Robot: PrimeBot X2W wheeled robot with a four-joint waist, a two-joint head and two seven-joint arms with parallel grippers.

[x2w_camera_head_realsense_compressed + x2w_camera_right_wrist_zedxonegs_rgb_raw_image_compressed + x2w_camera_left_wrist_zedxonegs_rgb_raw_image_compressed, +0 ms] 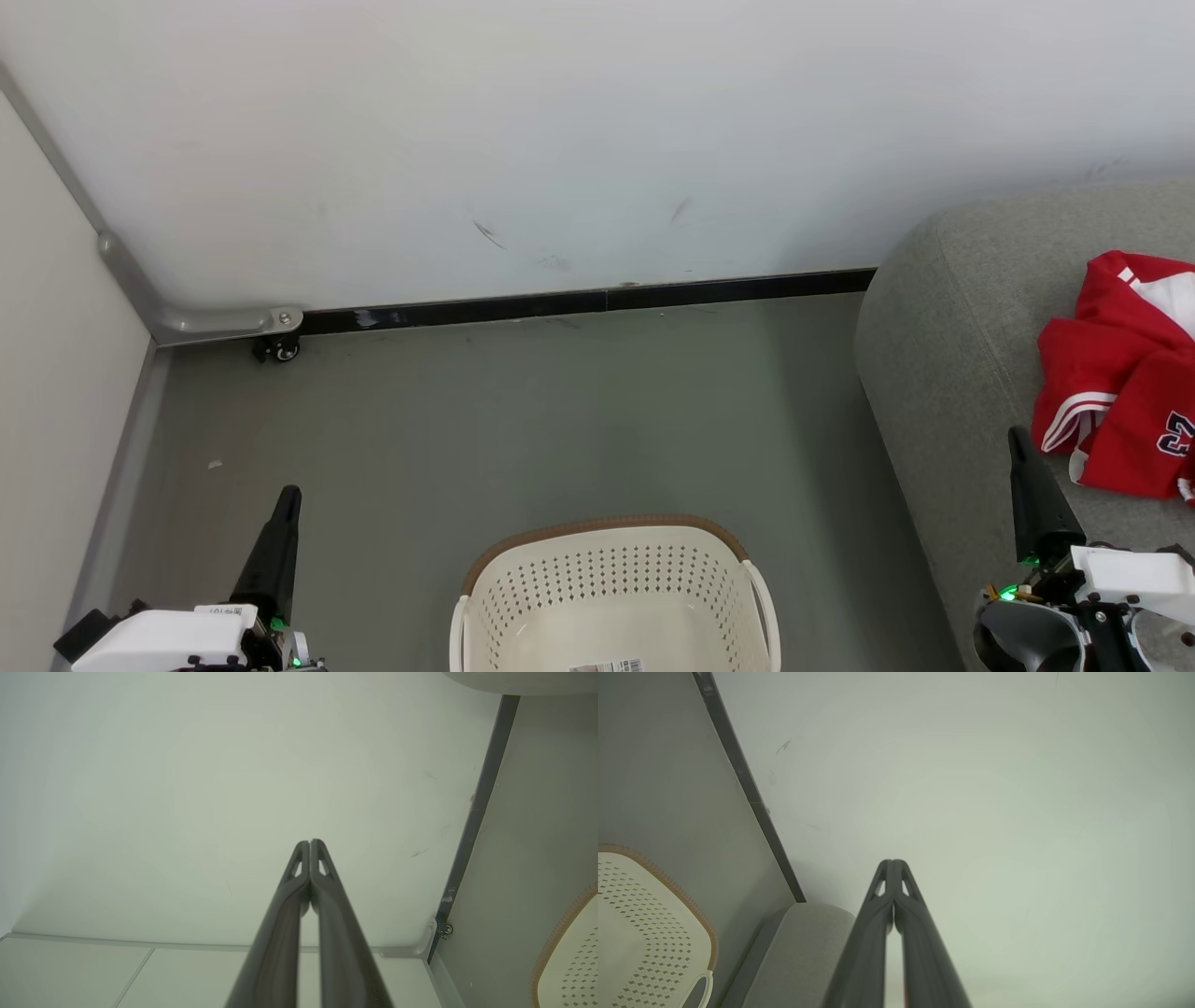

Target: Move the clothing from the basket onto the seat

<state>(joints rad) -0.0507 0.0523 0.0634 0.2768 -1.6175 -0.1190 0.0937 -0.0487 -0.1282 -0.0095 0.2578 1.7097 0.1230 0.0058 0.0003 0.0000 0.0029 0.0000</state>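
White wall (560, 112), black baseboard (597, 301), grey floor (560, 420)

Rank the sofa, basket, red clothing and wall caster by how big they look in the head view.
1. sofa, largest, though cut off at the right edge.
2. basket, only its far part in frame.
3. red clothing, also cropped; somewhat smaller than the basket's visible part.
4. caster, by far the smallest.

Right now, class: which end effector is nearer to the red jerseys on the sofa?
Right. The right end effector sits just left of the red jerseys, over the grey sofa; the left end effector is far off, across the laundry basket.
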